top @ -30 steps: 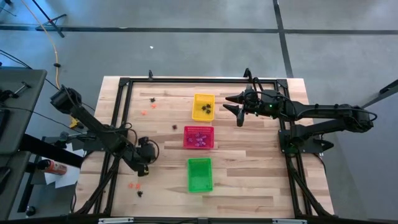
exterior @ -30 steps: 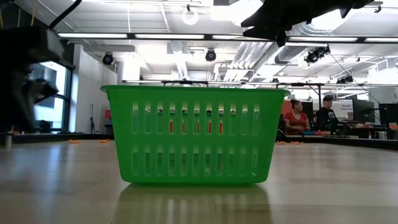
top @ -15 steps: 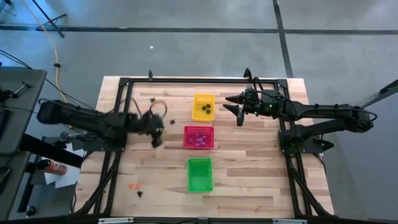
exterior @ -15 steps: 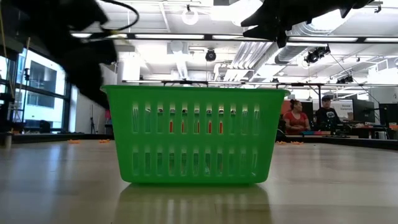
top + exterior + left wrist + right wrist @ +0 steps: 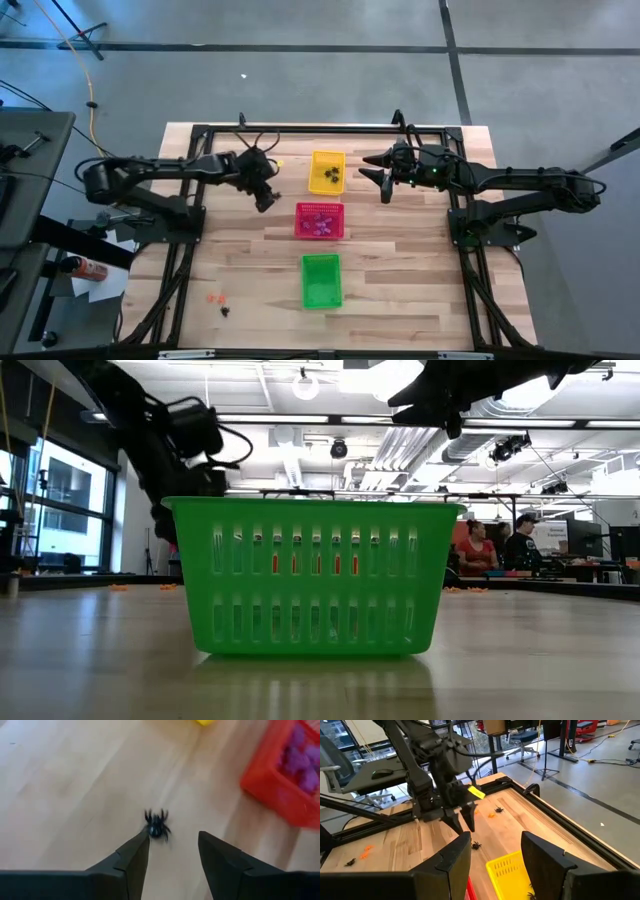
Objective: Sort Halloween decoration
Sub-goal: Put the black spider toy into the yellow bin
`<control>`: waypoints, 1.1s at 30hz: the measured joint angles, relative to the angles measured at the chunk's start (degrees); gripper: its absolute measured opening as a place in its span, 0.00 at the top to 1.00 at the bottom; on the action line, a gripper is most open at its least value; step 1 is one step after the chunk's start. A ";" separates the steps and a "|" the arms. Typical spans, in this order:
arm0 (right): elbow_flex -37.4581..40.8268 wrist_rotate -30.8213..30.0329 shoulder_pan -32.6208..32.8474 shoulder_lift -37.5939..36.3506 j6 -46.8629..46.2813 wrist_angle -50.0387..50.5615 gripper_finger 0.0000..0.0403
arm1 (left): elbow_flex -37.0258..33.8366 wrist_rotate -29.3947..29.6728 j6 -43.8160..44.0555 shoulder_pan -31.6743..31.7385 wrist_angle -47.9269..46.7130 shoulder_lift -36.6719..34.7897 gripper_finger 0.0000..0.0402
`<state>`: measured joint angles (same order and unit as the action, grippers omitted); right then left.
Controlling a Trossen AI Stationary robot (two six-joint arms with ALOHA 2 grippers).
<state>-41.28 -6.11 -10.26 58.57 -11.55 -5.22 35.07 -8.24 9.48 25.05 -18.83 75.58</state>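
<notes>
Left wrist view: small black plastic spider trinket (image 5: 157, 826) lies on the pale wooden worktop (image 5: 75, 785), just ahead of the left tool (image 5: 172, 851), nearer its one finger than the other. Left tool's fingers stand apart with nothing between them; the spider is on the wood, not gripped.

Key relation: the spider sits short of the yellow rectangular mesh basket (image 5: 327, 172), on the left arm's side of it, and that basket already holds black pieces. The red mesh basket (image 5: 280, 780) with purple-pink trinkets is close by too. No clear long axis on the spider; legs splay all round, so approach angle likely doesn't matter much.

High view: left tool (image 5: 263, 196) hangs between the yellow and red baskets' left sides. Right tool (image 5: 380, 180) waits on the far side of the yellow basket, fingers apart, empty. Left arm is clearly nearer the spider.

Other trinkets: orange and black ones (image 5: 218, 302) near the front left, well apart from the green mesh basket (image 5: 321, 280).

Judgement: the spider needs a re-grasp or a nudge on toward yellow.
</notes>
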 joint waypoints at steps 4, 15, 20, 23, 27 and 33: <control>0.00 0.00 0.01 0.00 0.01 0.11 0.58 | 0.00 0.28 6.85 1.01 4.99 4.51 0.60; 0.00 0.00 0.00 0.00 0.04 0.45 0.58 | 0.00 -2.63 18.21 1.62 6.73 9.84 0.60; 0.00 0.00 0.00 0.00 0.04 1.52 0.58 | 0.02 -0.21 18.98 1.62 6.74 10.00 0.60; 0.00 0.00 0.02 0.00 0.02 2.18 0.58 | 0.02 0.41 18.97 1.62 6.65 10.00 0.61; 0.00 0.00 0.00 0.00 0.04 2.62 0.58 | 0.08 0.46 18.97 1.62 6.53 10.75 0.61; 0.00 0.00 0.02 0.00 -0.42 2.61 0.58 | 0.35 0.63 18.96 1.62 6.48 13.25 0.61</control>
<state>-41.28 -6.11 -10.24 58.57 -11.97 -2.61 35.42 -7.61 28.44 26.68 -12.35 88.82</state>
